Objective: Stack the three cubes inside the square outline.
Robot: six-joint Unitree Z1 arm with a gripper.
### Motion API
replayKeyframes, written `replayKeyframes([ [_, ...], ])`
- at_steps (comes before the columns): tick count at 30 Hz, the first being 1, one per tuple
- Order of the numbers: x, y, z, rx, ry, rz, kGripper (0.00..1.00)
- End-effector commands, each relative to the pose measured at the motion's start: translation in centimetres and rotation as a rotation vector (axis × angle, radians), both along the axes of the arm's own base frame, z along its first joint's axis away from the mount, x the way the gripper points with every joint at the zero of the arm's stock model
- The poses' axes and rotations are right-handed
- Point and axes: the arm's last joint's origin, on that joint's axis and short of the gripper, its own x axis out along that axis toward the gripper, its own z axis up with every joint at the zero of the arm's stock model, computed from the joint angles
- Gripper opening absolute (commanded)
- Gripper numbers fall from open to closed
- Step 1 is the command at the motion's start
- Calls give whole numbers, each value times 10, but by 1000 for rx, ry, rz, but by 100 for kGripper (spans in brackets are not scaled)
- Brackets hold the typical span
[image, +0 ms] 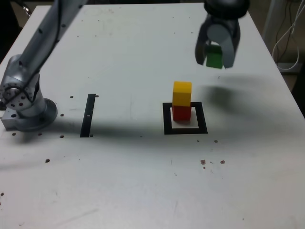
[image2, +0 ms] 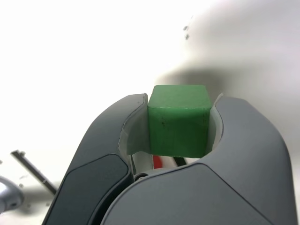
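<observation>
The yellow cube (image: pixel 182 93) stands on top of the red cube (image: pixel 180 113), and both sit inside the black square outline (image: pixel 185 129) near the table's middle. My gripper (image: pixel 214 56) hangs above the table, farther back and toward the exterior view's right of that stack, shut on the green cube (image: pixel 214 57). Its shadow falls on the table below it. In the wrist view the green cube (image2: pixel 179 120) is clamped between the two grey fingers, held clear of the surface.
A straight black strip (image: pixel 88 115) lies on the white table toward the exterior view's left. The arm's silver base (image: pixel 24 105) stands at the left edge. White cables (image: pixel 288 33) hang past the table's right edge. Small dark specks dot the tabletop.
</observation>
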Motion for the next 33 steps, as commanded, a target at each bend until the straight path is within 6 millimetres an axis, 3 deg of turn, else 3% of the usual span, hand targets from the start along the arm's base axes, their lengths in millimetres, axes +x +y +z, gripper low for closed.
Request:
replayKeyframes([
  [1, -19, -8, 26, -1, -38, 0, 15],
  [15, -66, -68, 35, -33, 19, 17, 16],
  [22, -78, -72, 33, -42, 36, 51, 16],
  [33, -78, -75, 12, -86, 39, 54, 16],
])
